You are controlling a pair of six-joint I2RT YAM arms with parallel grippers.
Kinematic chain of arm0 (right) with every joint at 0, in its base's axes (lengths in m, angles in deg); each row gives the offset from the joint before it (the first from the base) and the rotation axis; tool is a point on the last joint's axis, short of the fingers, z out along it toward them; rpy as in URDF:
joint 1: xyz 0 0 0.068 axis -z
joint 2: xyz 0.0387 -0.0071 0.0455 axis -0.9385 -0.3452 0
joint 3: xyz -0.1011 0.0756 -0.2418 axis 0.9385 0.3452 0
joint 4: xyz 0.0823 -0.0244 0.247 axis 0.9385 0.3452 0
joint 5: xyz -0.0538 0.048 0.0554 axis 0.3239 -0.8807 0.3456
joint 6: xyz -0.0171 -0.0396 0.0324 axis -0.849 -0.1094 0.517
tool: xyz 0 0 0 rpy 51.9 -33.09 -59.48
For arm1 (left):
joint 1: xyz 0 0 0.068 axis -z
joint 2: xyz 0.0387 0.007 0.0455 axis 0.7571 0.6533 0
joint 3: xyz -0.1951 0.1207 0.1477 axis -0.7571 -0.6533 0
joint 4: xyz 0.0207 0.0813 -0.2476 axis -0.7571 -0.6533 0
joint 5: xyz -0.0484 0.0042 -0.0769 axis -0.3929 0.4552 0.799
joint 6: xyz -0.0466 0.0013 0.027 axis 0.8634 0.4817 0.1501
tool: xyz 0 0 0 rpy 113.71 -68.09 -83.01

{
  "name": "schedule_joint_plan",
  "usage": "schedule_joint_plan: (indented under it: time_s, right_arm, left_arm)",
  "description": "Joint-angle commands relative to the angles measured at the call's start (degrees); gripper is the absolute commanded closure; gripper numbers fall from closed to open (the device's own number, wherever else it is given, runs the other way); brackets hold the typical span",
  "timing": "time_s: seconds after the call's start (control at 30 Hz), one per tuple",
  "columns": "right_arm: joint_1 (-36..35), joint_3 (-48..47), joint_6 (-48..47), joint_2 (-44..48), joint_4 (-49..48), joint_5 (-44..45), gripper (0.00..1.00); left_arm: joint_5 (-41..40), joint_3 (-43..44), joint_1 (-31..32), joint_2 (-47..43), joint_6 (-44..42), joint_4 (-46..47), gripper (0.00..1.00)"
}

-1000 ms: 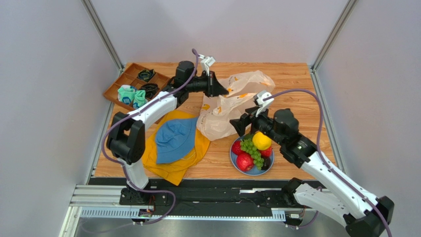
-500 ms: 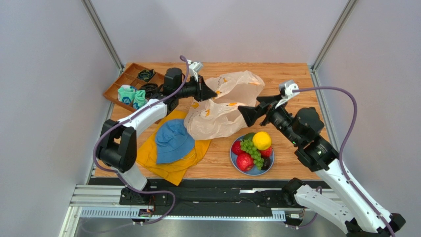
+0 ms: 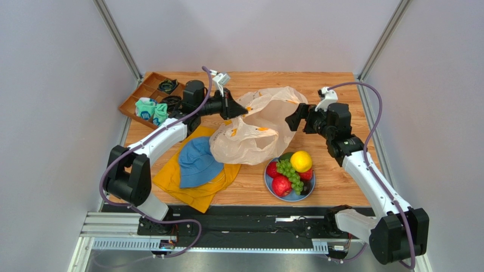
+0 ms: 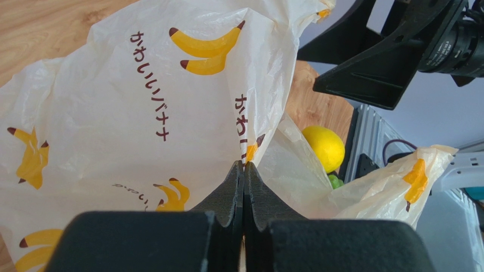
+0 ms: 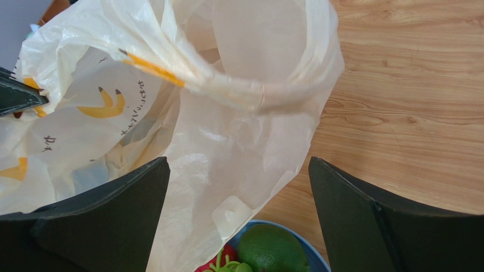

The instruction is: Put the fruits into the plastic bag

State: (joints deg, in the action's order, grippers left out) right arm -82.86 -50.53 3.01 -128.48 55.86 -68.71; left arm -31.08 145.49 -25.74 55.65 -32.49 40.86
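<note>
Left tool (image 4: 243, 170): clamped shut on a thin fold of the bag (image 4: 113, 107), with nothing but plastic between its fingers.
Right tool (image 5: 238, 170): spread wide and gripping nothing. The bag's far side and a twisted handle (image 5: 227, 90) lie just ahead of it.
Why the left holds so: my guess is that it lifts one lip of the bag so the mouth gapes toward the other arm.
Why the right sits there: it looks lined up to catch the opposite lip or the handle, which would hold the mouth open near the fruit.
Bag: crumpled on the worktop (image 3: 341, 90) between the two tools, its near edge reaching the far rim of the plate (image 3: 290, 199).
Fruit: all of it is heaped on the blue plate, namely the lemon (image 3: 300, 161), the grapes (image 3: 290, 171), the red fruits (image 3: 280, 185) and a dark one (image 3: 307, 188). None is in the bag as far as I can see.
Green fruit (image 5: 271, 249): partly tucked under the bag's edge and cut off at the bottom of the right wrist view.
Off to the side: a blue hat (image 3: 199, 161) on a yellow cloth (image 3: 199, 195), well apart from the plate.
Hard to tell: the inside of the bag is hidden by its own folds. I cannot say whether the right tool's fingers touch the plastic.
</note>
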Motion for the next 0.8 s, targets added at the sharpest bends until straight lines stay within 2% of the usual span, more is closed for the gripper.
schedule_joint_plan:
  time_s: [0.0,0.13,0.3,0.43,0.53,0.57,0.63,0.67,0.7,0.77]
  right_arm:
    - [-0.83,-2.31,-9.67,0.69,-5.91,0.62,0.03]
    - [-1.44,-3.63,-14.16,0.34,-5.30,6.42,0.03]
    - [-2.32,-4.42,-18.56,-1.94,-6.96,5.63,0.04]
    - [-3.46,-5.48,-22.43,-3.87,-6.88,9.85,0.06]
    - [-3.38,-5.74,-23.05,-4.93,-7.93,8.02,0.13]
    - [-3.29,-5.74,-22.70,-4.85,-8.63,7.31,0.24]
    - [-3.38,-5.74,-22.35,-4.58,-9.42,5.04,0.37]
    - [-3.38,-5.83,-22.17,-4.32,-9.43,4.41,0.54]
    - [-3.46,-6.35,-22.17,-4.23,-9.17,4.06,0.67]
    - [-3.29,-6.70,-21.99,-3.71,-7.77,4.67,0.89]
  left_arm:
    - [2.82,2.81,-0.35,-2.65,-3.85,-3.76,1.00]
    - [3.52,4.66,-0.35,-3.18,-7.37,-9.38,1.00]
    - [8.70,8.08,-0.17,-1.96,-9.13,-12.29,1.00]
    - [11.43,11.16,-0.26,-0.02,-11.24,-16.95,1.00]
    - [14.67,13.44,-0.17,2.00,-11.33,-18.09,1.00]
    - [16.51,15.45,0.00,2.78,-11.59,-19.05,1.00]
    - [17.23,18.01,0.44,5.42,-14.47,-24.23,1.00]
    - [17.06,20.63,1.05,6.30,-15.71,-26.42,1.00]
    - [16.88,21.96,1.32,7.87,-16.95,-29.92,1.00]
    - [15.31,24.60,1.67,9.20,-18.01,-31.10,1.00]
